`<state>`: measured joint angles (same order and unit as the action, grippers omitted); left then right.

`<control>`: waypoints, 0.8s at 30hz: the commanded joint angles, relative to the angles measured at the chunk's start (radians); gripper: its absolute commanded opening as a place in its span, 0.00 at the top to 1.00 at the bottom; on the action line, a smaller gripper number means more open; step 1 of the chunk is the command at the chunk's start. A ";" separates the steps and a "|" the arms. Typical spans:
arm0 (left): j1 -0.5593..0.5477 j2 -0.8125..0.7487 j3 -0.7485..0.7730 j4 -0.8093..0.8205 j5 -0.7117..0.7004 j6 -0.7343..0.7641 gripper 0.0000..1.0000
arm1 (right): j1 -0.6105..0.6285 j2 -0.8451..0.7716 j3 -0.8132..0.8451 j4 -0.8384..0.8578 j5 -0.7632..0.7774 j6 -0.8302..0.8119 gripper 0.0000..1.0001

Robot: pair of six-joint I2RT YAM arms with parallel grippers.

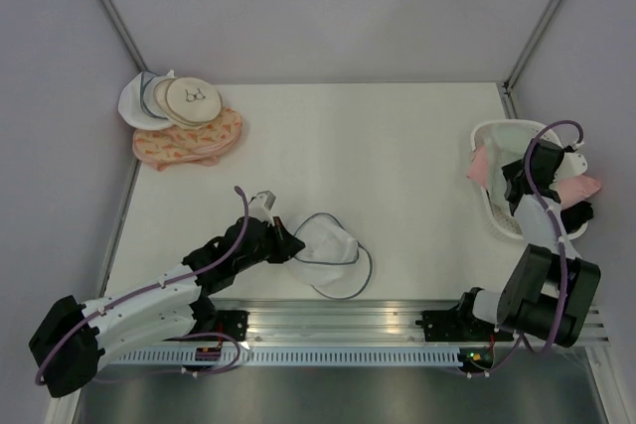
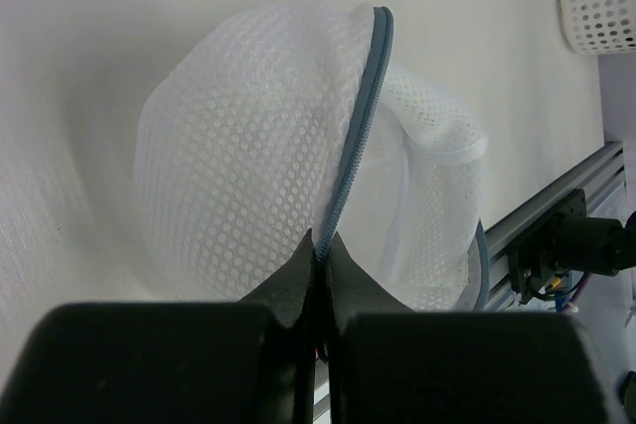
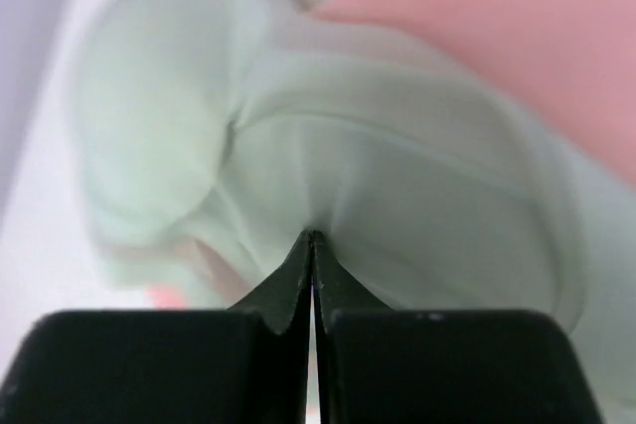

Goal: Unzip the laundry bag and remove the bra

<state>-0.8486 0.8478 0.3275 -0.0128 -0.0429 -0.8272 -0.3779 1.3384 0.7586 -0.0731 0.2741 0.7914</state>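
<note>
The laundry bag [image 1: 333, 250], white mesh with a grey-blue zipper, lies open and slack near the table's front edge. My left gripper [image 1: 288, 243] is shut on its zipper rim [image 2: 358, 116]; in the left wrist view the gripper [image 2: 323, 242] pinches the zipper tape and the mesh [image 2: 248, 146] bulges beyond it. My right gripper [image 1: 555, 172] is over the white basket at the right, shut on the pale mint-green bra [image 1: 574, 159]. In the right wrist view the gripper [image 3: 313, 235] pinches a fold of the bra [image 3: 397, 146], with a pink garment [image 3: 517, 7] behind it.
The white perforated basket [image 1: 494, 134] at the right edge holds pink [image 1: 481, 166] and black [image 1: 578, 213] garments. Stacked cream and white discs [image 1: 179, 98] and a pink patterned round bag [image 1: 189, 143] lie at the far left. A metal rail [image 1: 348, 320] runs along the near edge.
</note>
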 commanded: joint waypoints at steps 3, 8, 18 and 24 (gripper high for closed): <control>0.005 -0.061 -0.031 0.091 -0.026 -0.047 0.98 | 0.010 -0.140 0.135 0.006 -0.275 -0.164 0.89; 0.005 -0.137 -0.068 0.157 -0.067 -0.082 0.98 | 0.161 -0.177 0.286 -0.155 -0.398 -0.314 0.58; 0.005 -0.256 0.110 0.120 -0.121 -0.056 0.98 | 0.576 -0.396 0.096 -0.234 -0.461 -0.340 0.43; 0.006 -0.213 0.222 0.111 -0.088 -0.062 0.98 | 0.775 -0.464 -0.094 -0.148 -0.564 -0.287 0.43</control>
<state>-0.8474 0.6132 0.4824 0.0795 -0.1341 -0.8852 0.3328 0.8948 0.7189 -0.2676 -0.2096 0.4770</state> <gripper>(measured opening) 0.029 0.569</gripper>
